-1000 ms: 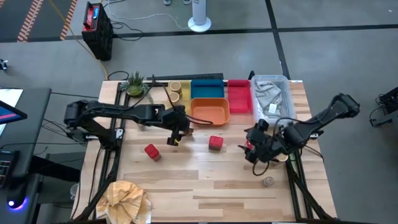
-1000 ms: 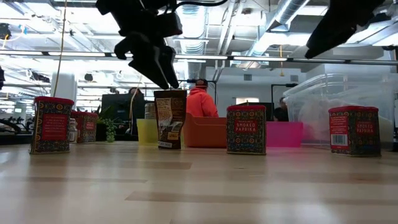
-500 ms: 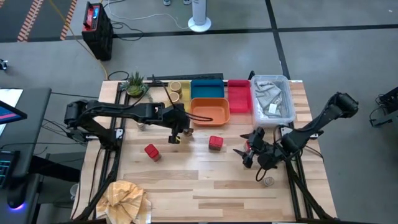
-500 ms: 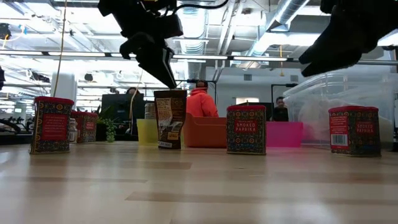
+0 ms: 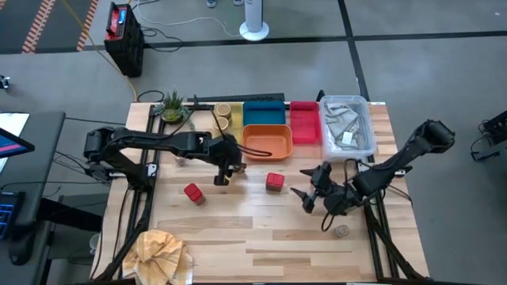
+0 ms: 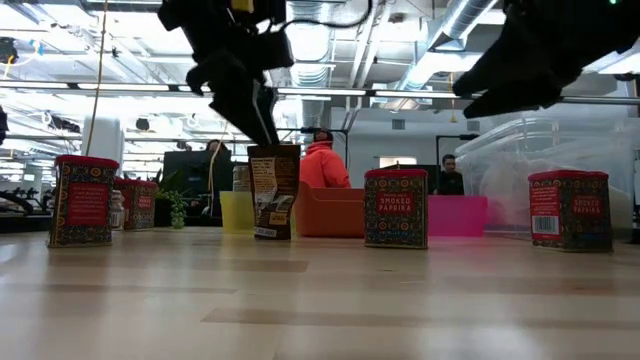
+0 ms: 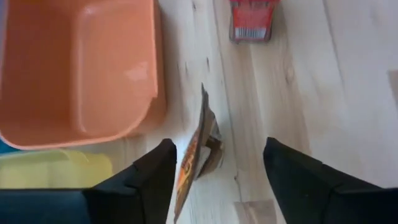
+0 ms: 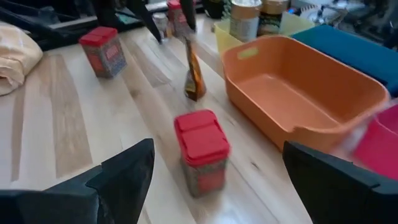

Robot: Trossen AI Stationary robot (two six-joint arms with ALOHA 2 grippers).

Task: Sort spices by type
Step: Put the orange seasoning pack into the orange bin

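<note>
A dark brown spice packet (image 5: 221, 179) (image 6: 273, 190) stands upright on its bottom edge on the table, in front of the orange tray (image 5: 267, 141). My left gripper (image 7: 217, 180) (image 5: 223, 168) hangs open over the packet's top (image 7: 198, 146), one finger on each side. A red tin (image 5: 275, 181) (image 8: 201, 148) stands mid-table. My right gripper (image 5: 304, 196) is open just right of it, pointing at it with nothing between its fingers. Another red tin (image 5: 193, 193) stands nearer the left. Two tan jars (image 5: 223, 115) sit in the yellow tray. My left gripper's fingers stand on either side of the packet's top edge (image 7: 202, 118), slanting down from above. One finger (image 7: 155, 174) overlaps the packet in the wrist view, and I cannot tell whether it touches. The packet stands on its own on the table.
Blue (image 5: 264, 112) and pink (image 5: 305, 123) trays and a clear bin (image 5: 346, 127) line the far edge, with a small plant (image 5: 171, 107) at the far left. A small jar (image 5: 341, 230) stands near the right edge. A crumpled tan cloth (image 5: 162, 253) lies at the near left corner.
My right gripper has sunk and gone toward the table's left, toward the middle red tin, tipping closer to level and staying open. My left gripper has stayed over the packet; its fingers drew together and have parted again. The packet still stands upright.
</note>
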